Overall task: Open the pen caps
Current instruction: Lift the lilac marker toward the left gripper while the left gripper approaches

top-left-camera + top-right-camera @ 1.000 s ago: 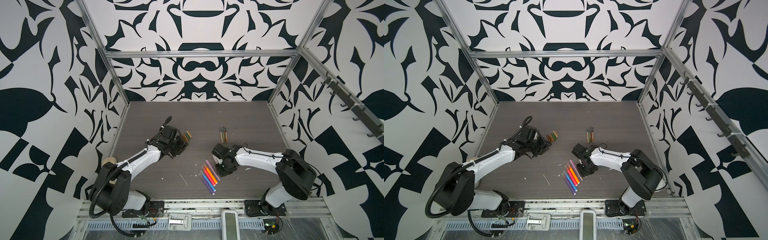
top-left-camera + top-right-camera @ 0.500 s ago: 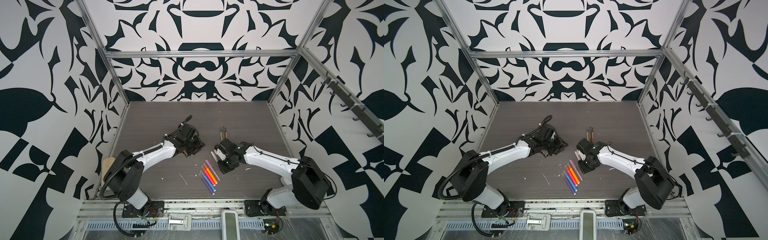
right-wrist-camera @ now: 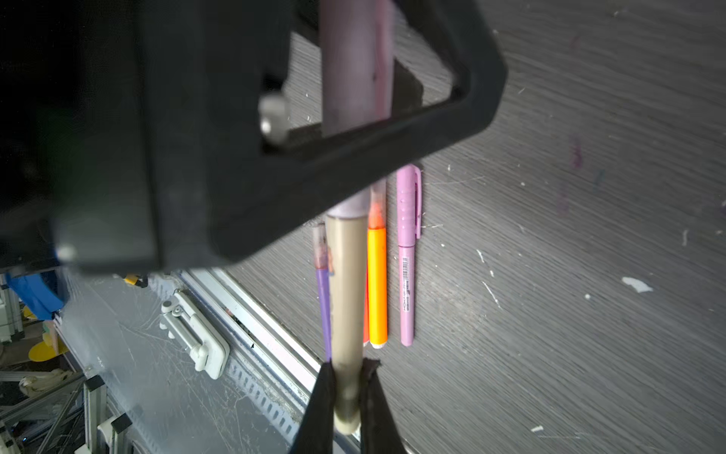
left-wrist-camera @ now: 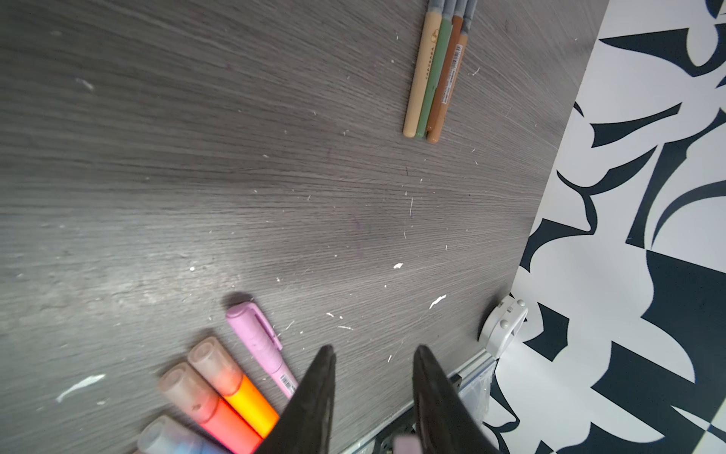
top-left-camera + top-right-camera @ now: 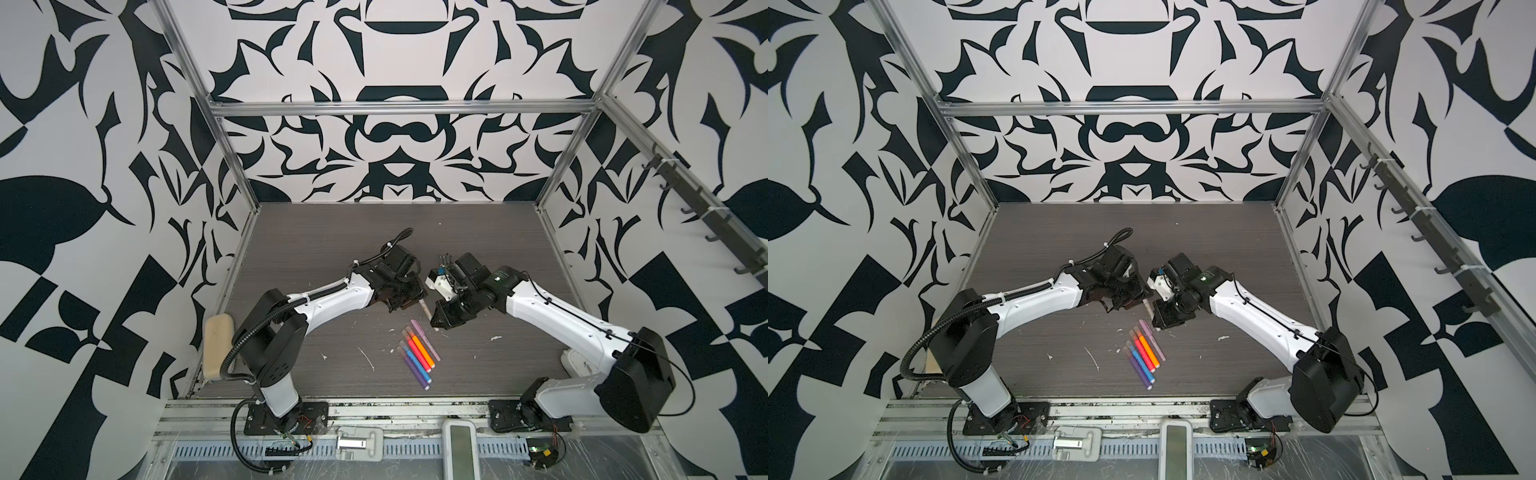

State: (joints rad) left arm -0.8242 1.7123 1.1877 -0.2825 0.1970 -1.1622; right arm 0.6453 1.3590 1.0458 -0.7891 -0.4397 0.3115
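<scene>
Beige case (image 5: pixel 216 353): left edge of the desk (image 5: pixel 316 257) in a top view. Centre of both top views: left pincer (image 5: pixel 409 301), open at the lilac cap (image 3: pixel 353 78) of a pen held between the two arms. Just to its right, right pincer (image 3: pixel 347 367), fingers pressed onto the tan pen body (image 3: pixel 345 295). The cap sits seated on the body. Lower centre: capped pens (image 5: pixel 417 353), five side by side on the desk, their caps (image 4: pixel 212 361) on.
</scene>
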